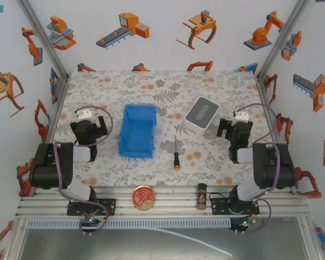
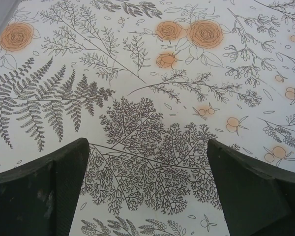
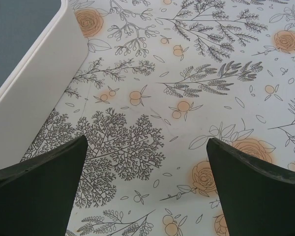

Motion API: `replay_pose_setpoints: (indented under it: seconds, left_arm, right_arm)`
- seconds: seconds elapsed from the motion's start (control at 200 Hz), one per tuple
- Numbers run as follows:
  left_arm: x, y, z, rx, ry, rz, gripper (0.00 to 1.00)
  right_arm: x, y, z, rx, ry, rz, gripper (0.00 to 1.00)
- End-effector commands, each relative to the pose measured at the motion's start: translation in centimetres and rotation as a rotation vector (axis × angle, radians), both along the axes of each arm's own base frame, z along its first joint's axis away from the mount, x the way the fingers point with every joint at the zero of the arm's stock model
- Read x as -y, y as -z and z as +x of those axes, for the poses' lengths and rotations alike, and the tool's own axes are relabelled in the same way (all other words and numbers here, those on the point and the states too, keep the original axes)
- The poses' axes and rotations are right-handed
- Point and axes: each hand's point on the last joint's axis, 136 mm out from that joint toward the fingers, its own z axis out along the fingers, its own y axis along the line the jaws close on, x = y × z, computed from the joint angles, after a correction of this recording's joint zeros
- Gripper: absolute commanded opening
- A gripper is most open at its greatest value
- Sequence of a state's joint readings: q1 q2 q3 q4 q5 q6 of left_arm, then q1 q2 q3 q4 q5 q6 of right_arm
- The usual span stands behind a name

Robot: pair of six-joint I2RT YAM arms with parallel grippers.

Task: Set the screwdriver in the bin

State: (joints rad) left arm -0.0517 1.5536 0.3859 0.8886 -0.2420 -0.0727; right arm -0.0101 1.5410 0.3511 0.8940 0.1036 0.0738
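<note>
The screwdriver (image 1: 176, 153) lies flat on the floral tablecloth, thin metal shaft pointing away, black handle with orange end toward the near edge. Just to its left stands the blue bin (image 1: 137, 130), open-topped and with nothing in it. My left gripper (image 1: 92, 123) hovers left of the bin, open, and only tablecloth shows between its dark fingers (image 2: 44, 189). My right gripper (image 1: 233, 125) hangs open to the right of the screwdriver, beside the white box; its fingers (image 3: 255, 189) frame bare cloth.
A white box with a grey top (image 1: 201, 116) stands right of the screwdriver, and its corner (image 3: 32, 93) sits close to my right gripper. A round red tin (image 1: 143, 196) and a small brown spice bottle (image 1: 201, 195) rest on the front rail.
</note>
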Motion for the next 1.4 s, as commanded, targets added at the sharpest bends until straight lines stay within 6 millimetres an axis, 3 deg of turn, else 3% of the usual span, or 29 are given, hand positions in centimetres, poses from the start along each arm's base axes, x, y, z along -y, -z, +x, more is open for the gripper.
replay_pose_setpoints:
  seconds: [0.0, 0.791, 0.966, 1.142, 1.267, 1.392]
  left_arm:
    - [0.1, -0.3, 0.1, 0.005, 0.011, 0.006, 0.97]
    - [0.2, -0.3, 0.1, 0.003, 0.012, 0.006, 0.97]
    - [1.5, -0.1, 0.4, -0.014, 0.1, -0.002, 0.97]
    - [1.5, -0.1, 0.4, -0.012, 0.1, 0.0, 0.97]
    - [1.6, -0.4, 0.4, -0.019, 0.107, 0.001, 0.97]
    - [1.7, -1.7, 1.0, -0.119, 0.103, -0.004, 0.97]
  right_arm:
    - [0.1, -0.8, 0.7, 0.023, -0.008, -0.011, 0.99]
    - [0.1, -0.8, 0.7, 0.022, -0.005, -0.013, 0.99]
    - [0.8, -0.8, 0.8, 0.018, 0.029, 0.005, 0.99]
    - [0.7, -0.8, 0.7, 0.019, 0.019, 0.002, 0.99]
    - [1.0, -1.1, 0.6, 0.023, 0.041, 0.001, 0.99]
    - [1.3, -2.7, 0.2, 0.041, 0.062, 0.0, 0.99]
